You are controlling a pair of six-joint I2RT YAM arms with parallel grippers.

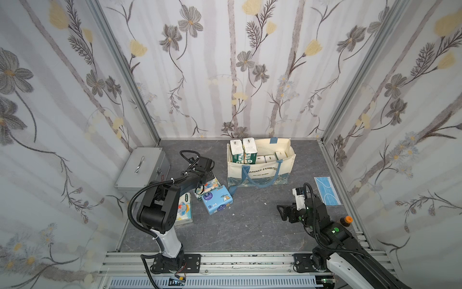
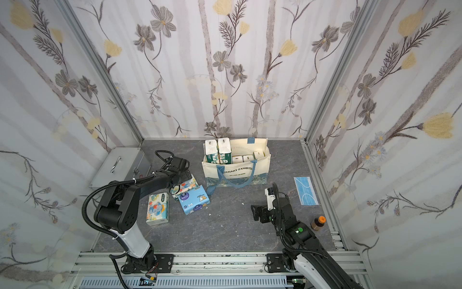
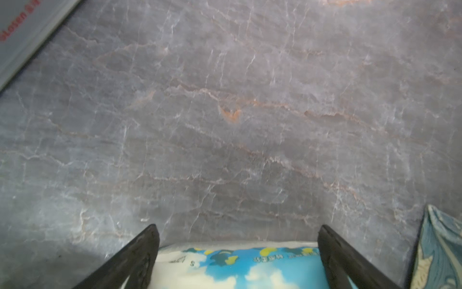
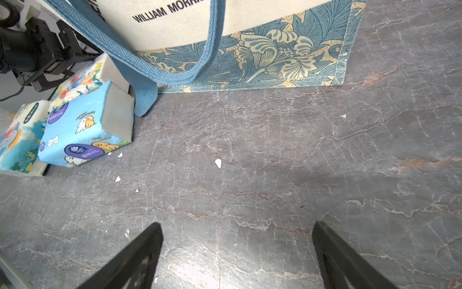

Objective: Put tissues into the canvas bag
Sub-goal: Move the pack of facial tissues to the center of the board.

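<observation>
The cream canvas bag stands upright at the back of the table, with several green-and-white tissues packs inside it. Left of it, three tissues packs lie on the table: a colourful cartoon pack, a light blue pack and an elephant pack. My left gripper is open, with its fingers on either side of the cartoon pack. My right gripper is open over bare table in front of the bag, with nothing between its fingers.
A grey metal case with a handle sits at the back left, close to my left arm. A flat blue face mask lies right of the bag. A brown bottle with an orange cap stands near the right rail. Small white scraps dot the table.
</observation>
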